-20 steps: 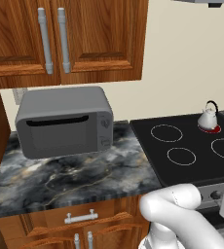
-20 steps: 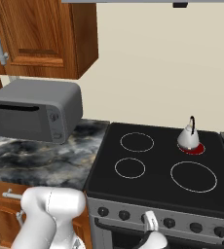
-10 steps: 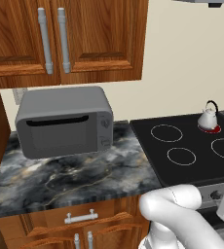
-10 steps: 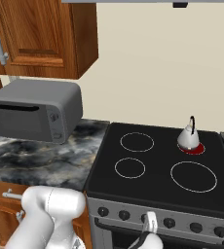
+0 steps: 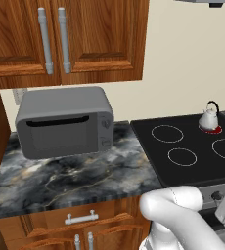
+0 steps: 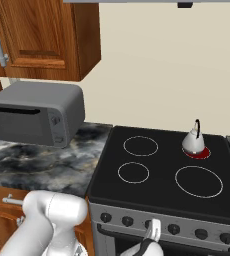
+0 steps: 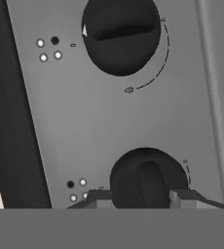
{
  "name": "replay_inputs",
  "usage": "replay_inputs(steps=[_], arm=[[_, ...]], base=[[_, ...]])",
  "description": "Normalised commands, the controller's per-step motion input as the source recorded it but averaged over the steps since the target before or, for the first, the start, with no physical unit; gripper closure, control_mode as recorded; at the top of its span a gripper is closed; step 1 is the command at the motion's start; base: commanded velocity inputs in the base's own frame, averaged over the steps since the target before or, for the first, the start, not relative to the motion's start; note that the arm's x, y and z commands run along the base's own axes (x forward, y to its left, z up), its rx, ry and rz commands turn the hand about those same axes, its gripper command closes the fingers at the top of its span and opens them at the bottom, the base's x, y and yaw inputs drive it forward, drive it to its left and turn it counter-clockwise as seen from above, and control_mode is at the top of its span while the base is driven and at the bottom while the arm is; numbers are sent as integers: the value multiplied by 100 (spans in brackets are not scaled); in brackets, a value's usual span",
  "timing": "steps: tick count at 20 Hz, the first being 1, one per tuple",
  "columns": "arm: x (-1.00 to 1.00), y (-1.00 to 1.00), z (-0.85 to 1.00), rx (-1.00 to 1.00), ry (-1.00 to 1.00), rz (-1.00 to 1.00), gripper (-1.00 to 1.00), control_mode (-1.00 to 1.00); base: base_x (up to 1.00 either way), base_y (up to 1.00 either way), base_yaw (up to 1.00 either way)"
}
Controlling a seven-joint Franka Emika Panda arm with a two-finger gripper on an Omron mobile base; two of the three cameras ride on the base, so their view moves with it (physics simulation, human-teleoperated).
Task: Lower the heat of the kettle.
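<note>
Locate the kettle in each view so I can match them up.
Left base view: kettle at the right edge, on the red-glowing back burner of the stove.
Right base view: kettle right of centre, on the same red burner, at the back right of the cooktop.
Hand view: stove knobs fill the frame, no kettle here.
Shared landmark: the grey microwave, left of the stove in both base views.

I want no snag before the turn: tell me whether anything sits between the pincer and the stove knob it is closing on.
Nothing visible does. In the hand view the pincer stands open, one dark finger tip on each side of the round black stove knob, no object between them. The small silvery-white kettle sits apart, on the red-glowing back burner.
</note>
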Motion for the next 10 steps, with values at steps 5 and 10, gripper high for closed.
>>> replay_inputs(steps=[5,10], arm=[[0,0,19,10,0,-16,100,-100],[0,0,19,10,0,-16,100,-100]], base=[[0,0,0],[0,0,0]])
